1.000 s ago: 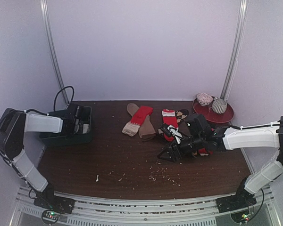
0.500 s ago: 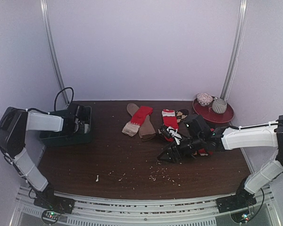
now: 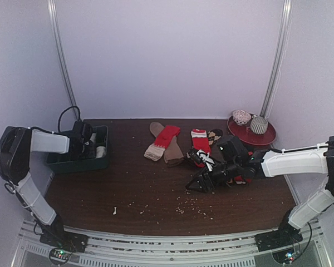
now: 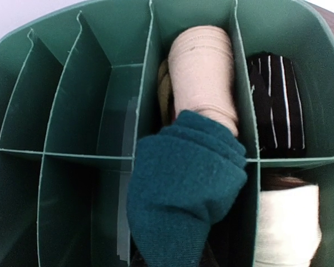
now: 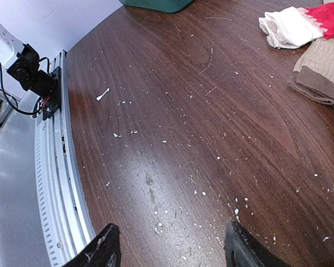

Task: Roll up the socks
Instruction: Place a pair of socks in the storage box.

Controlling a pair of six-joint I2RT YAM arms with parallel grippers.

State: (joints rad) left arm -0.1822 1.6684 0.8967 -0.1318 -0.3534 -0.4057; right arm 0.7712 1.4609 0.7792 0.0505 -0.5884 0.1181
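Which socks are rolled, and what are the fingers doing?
Teal sock: rolled, held over the tray.
Beige sock: rolled, in tray.
Striped sock: rolled, in tray.
White sock: rolled, in tray.
Red socks: flat on table.
Brown sock: flat on table.
Left fingers: shut on teal sock.
Right fingers: open, empty.

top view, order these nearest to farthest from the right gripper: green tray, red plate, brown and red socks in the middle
1. brown and red socks: nearest, just beyond the right gripper, toward the middle back of the table.
2. red plate: next, in the back right corner.
3. green tray: farthest, at the left edge of the table.
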